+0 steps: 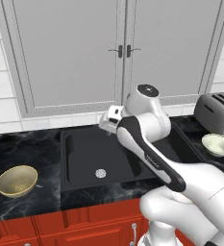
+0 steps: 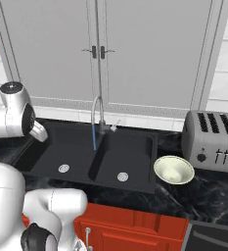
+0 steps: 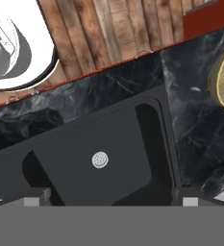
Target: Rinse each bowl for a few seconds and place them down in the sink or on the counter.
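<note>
Two bowls sit on the counter (image 1: 27,149), one on each side of the sink (image 2: 130,152). The tan-gold bowl (image 1: 17,180) rests upright on the black marble to the left of the basins, near the front edge above the red cabinet fronts (image 2: 135,228). The cream-white bowl (image 2: 173,169) stands upright to the right of the sink, just in front of a silver toaster (image 2: 212,140). A thin blue stream of water (image 2: 94,136) falls from the curved steel faucet (image 2: 99,110) toward the divider between the two basins. Each basin shows a round silver drain. The white robot arm reaches over the left basin. In the hand view, the gripper (image 3: 111,201) looks down into that basin with its fingertips (image 3: 189,201) spread wide apart, holding nothing. Grey cabinet doors (image 1: 118,53) hang above the sink.
</note>
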Tool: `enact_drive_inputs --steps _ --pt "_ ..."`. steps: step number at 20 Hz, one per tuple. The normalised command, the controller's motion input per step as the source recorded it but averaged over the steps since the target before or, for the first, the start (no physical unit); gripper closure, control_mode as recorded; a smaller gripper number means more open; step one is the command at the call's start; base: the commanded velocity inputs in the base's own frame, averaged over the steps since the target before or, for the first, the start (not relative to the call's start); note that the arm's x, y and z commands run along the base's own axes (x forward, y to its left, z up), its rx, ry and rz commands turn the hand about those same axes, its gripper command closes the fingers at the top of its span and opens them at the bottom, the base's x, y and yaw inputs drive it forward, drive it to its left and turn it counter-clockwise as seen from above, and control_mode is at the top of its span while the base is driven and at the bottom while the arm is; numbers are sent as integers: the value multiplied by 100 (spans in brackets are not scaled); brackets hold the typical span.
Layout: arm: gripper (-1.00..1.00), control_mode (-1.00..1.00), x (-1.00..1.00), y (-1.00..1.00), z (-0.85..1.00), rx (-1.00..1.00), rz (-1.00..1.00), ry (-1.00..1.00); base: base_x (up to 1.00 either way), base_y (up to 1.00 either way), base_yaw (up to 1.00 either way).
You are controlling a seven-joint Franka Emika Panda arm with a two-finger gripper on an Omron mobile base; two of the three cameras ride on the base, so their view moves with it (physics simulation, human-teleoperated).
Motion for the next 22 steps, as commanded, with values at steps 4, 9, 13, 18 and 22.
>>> enact_drive_inputs --steps 4,9,13,18,22 --pt "-100 -100 2 50 -20 0 4 13 0 0 0" --pt "-100 -100 2 40 -22 0 6 17 0 0 0" --pt "-100 -100 0 40 -13 -5 7 9 0 0 0" --pt "-100 -100 0 44 0 -10 3 5 0 0 0" --pt "-100 -100 0 49 -5 -9 2 1 0 0 0"
